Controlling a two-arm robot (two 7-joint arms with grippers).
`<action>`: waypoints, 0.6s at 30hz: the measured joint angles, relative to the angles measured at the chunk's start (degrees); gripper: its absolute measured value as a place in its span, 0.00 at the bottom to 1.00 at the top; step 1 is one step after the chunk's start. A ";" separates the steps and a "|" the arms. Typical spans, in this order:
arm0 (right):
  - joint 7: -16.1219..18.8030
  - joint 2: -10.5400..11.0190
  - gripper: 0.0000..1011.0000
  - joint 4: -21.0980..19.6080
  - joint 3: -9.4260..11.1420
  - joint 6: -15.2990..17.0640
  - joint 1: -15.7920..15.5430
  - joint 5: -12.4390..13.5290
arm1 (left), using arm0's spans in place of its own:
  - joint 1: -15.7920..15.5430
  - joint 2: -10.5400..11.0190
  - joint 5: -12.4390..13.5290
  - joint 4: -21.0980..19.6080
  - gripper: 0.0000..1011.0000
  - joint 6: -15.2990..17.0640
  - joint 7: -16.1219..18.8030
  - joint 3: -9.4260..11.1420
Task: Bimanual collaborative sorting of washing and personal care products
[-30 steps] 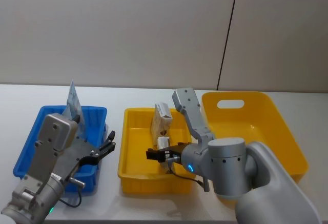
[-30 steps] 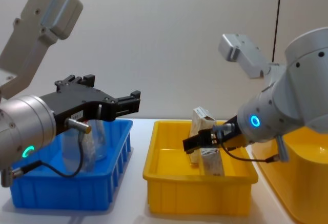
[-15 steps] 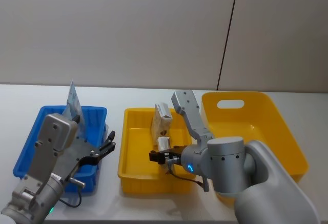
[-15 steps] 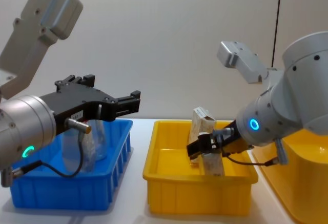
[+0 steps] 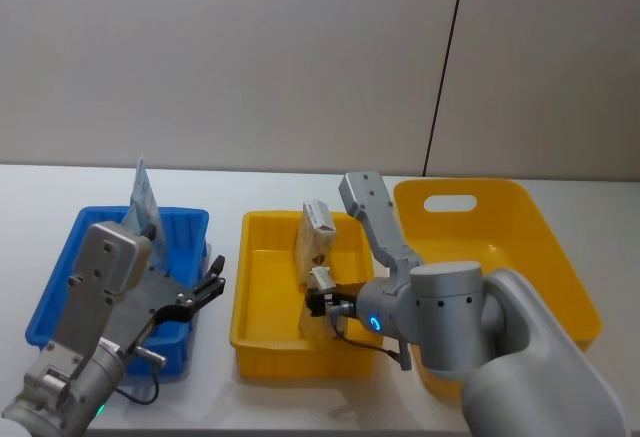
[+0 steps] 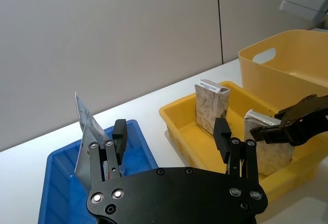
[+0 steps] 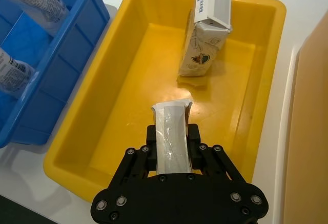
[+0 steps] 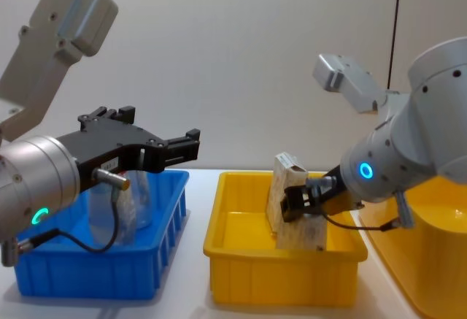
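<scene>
Blue bin (image 5: 60,269), far L on table (image 5: 230,182): holds pale tubes w/ small print; one tube (image 5: 143,195) stands on end against the far wall, its crimped end above the rim. The others are seen from the R wrist, upright or leaning in the compartments; exact count unclear. My L gripper (image 5: 215,274): hangs above the blue bin's near-R corner, black fingers (image 6: 119,133) spread apart, nothing between them, pointing twd the small bin. Small yellow bin (image 5: 247,302), centre, just beside the blue bin: 2 packs inside. Pack A (image 5: 317,235), beige w/ dark logo, stands upright at the far side, leaning a little on the back wall, white top flap up. Pack B (image 7: 171,129), whitish top, beige sides: clamped at its upper end in my R gripper (image 5: 318,302), jaws pressed on both flanks. It sits tilted inside the small bin nearer the front wall, just in front of pack A. Cannot tell whether its lower end meets the floor or whether it touches A. Large yellow bin (image 5: 480,242), far R, w/ handle slot in the back wall; my R arm crosses its near-L corner.
</scene>
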 joint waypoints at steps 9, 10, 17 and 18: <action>-1.49 -0.43 0.27 -1.68 1.37 1.62 -0.52 -0.37 | 0.00 0.00 0.00 0.00 0.99 0.00 0.00 0.00; -1.76 -0.46 0.26 -2.13 1.57 1.76 -0.62 -0.47 | 0.00 0.00 0.00 0.00 0.99 0.00 0.00 0.01; -2.71 -0.25 0.22 -4.77 2.10 1.53 -1.30 -1.31 | 0.00 0.00 0.01 0.00 0.99 0.00 0.00 0.00; -2.79 -0.19 0.22 -5.10 2.13 1.41 -1.36 -1.41 | 0.00 0.00 0.00 0.00 0.99 0.00 0.00 0.00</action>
